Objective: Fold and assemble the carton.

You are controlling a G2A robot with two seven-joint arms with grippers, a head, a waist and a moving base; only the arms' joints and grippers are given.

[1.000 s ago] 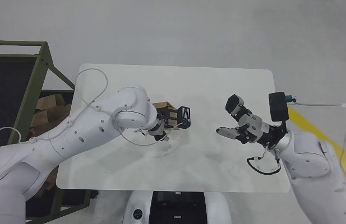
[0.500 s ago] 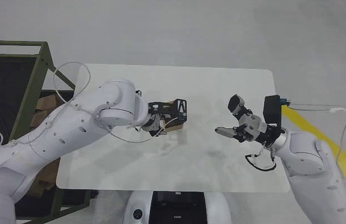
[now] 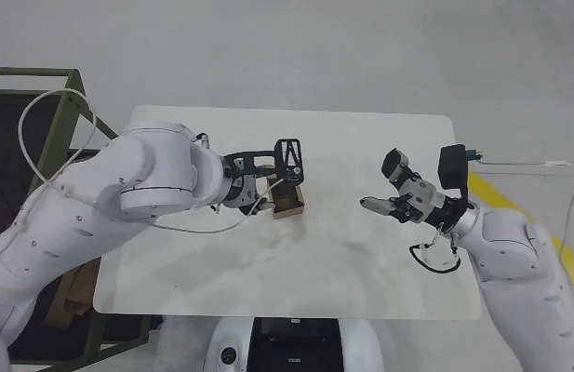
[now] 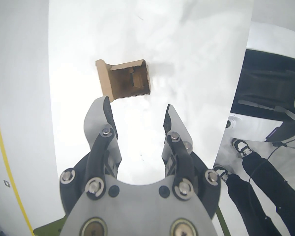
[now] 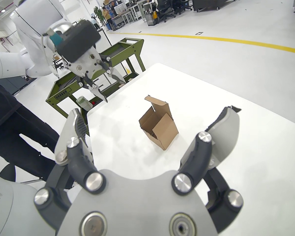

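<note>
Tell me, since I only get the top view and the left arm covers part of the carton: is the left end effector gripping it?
Observer: No. In the left wrist view the left end effector is open, and the carton sits on the table below it, not between its fingers.
Operator: Is the carton's top closed?
Observer: No. The right wrist view shows its lid flap standing up, with the top open.
Operator: How high is the end effector?
Observer: Seen from the right wrist, it hangs higher than the carton's lid.
</note>
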